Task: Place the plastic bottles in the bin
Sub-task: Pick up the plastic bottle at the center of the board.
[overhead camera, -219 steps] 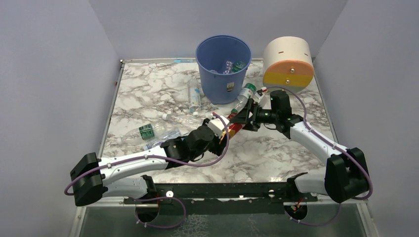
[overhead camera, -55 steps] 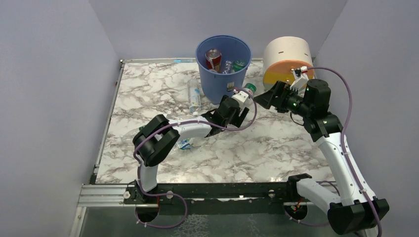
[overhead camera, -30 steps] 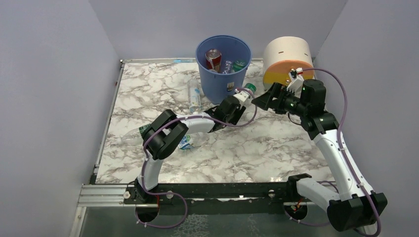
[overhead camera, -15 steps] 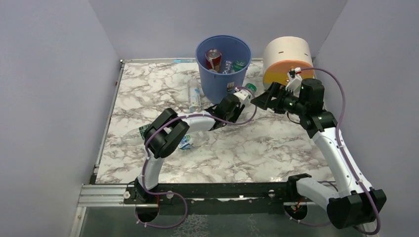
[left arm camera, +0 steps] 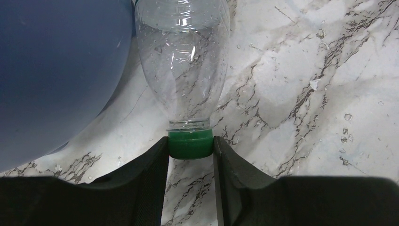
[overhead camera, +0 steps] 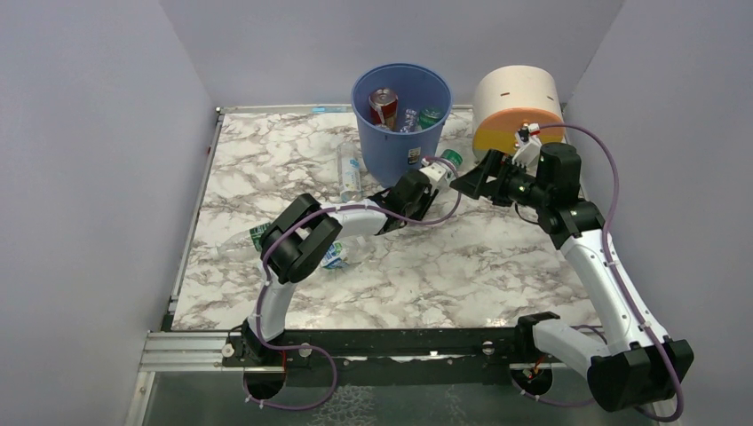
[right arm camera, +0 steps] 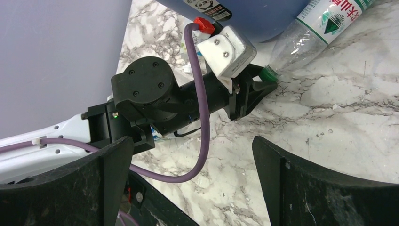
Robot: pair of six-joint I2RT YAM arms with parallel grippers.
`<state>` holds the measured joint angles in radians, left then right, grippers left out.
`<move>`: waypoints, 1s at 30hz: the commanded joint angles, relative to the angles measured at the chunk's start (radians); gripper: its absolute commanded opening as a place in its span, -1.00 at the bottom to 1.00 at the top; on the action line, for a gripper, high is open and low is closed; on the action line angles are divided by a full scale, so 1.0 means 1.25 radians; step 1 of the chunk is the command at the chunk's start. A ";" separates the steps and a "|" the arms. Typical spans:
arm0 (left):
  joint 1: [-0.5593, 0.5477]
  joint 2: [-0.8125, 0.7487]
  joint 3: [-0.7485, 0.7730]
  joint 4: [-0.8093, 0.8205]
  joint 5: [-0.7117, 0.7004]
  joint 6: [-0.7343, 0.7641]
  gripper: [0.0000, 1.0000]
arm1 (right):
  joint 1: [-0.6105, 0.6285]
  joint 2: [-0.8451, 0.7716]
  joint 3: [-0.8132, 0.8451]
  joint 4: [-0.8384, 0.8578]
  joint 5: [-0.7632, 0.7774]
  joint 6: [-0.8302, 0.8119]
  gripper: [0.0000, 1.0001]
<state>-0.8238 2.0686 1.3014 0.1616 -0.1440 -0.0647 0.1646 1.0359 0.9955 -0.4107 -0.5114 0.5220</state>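
One marble table (overhead camera: 497, 266): white w/ grey veins, both arm bases at near edge.
Left arm (overhead camera: 302, 244): folded sharp at elbow, forearm stretched twd far centre, wrist low.
Right arm (overhead camera: 604, 275): raised, wrist high at far right, pointing left.
Bin (overhead camera: 391, 151): blue, upright, far centre, sticker low on its side. Inside: red can (overhead camera: 384, 105), green-capped bottle (overhead camera: 431, 114) and a clear one between.
Drum (overhead camera: 518, 111): cream w/ orange and yellow bands, far right, near Bin but apart from it.
Held bottle (left arm camera: 183, 61): clear, white-green label, lying on table w/ body along foot of Bin. Touching it or only close, can't tell.
Loose bottles: blue-labelled one (overhead camera: 349, 173) lying just left of Bin; green-labelled one (overhead camera: 260, 235) near left edge, partly behind left elbow; third one (overhead camera: 333, 257) mostly hidden under same elbow.
Right gripper (right arm camera: 192, 140): jaws wide apart, nothing between them, hanging above left wrist and looking down on it.
Left gripper (left arm camera: 190, 146): low over table just in front of Bin, jaws closed in on Green cap, one finger each side.
Green cap (left arm camera: 190, 141): on neck of Held bottle, pinched on both sides, pointing away from Bin.
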 commanded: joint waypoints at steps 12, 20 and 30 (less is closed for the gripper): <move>0.005 -0.211 -0.150 -0.011 0.052 -0.064 -0.38 | 0.003 -0.024 -0.006 0.011 -0.012 -0.005 0.99; 0.003 -0.361 -0.236 -0.036 0.060 -0.083 -0.38 | 0.003 -0.025 -0.028 0.015 -0.006 0.008 0.99; 0.003 -0.533 -0.306 -0.090 0.076 -0.098 -0.37 | 0.003 -0.014 -0.056 0.036 -0.013 0.068 0.99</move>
<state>-0.8238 1.4895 0.9516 0.0761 -0.0795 -0.1650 0.1646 1.0195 0.9298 -0.4076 -0.5114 0.5655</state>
